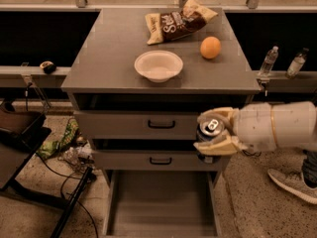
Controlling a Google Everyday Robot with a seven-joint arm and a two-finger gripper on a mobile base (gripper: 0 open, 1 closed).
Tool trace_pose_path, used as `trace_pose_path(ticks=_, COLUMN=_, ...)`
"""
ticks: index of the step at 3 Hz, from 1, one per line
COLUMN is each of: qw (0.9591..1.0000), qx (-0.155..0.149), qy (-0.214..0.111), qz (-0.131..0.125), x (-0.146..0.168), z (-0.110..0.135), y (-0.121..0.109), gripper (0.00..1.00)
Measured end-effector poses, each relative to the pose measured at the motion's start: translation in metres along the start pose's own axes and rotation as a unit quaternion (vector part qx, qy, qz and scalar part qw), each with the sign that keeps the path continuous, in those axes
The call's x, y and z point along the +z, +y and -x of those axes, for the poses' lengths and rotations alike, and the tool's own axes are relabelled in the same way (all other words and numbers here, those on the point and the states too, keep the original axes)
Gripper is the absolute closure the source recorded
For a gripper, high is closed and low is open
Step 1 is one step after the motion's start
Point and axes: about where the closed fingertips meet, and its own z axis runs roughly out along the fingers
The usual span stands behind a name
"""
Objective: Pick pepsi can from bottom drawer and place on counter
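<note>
Now, pepsi can (pixel 212 127) roughly upright, silver top up, gripper (pixel 213 132) clamped on it, above open bottom drawer (pixel 161 205).

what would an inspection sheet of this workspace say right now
surface: counter grey, flat, carrying three items
job's things: pepsi can held below counter level, not yet on it; bottom drawer pulled open, nothing seen inside
clutter: chip bag, orange, white bowl, all on the counter
grippers: gripper below the counter's right edge, shut on the pepsi can
cables: black cables on the floor at left
surroundings: water bottles on the right ledge; shoe on the floor at right; litter at left
</note>
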Motion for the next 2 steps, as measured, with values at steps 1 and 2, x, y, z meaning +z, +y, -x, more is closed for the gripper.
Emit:
trace_pose_path(ticks=1, qw=0.9997, qx=-0.023, qy=0.002, qz=-0.008, x=-0.014, z=0.072, y=-0.047, gripper=1.0)
trace_pose_path(ticks=2, qw=0.9996, qx=-0.018, qy=0.009, qz=-0.02, x=-0.021, z=0.132, y=-0.097, gripper=1.0)
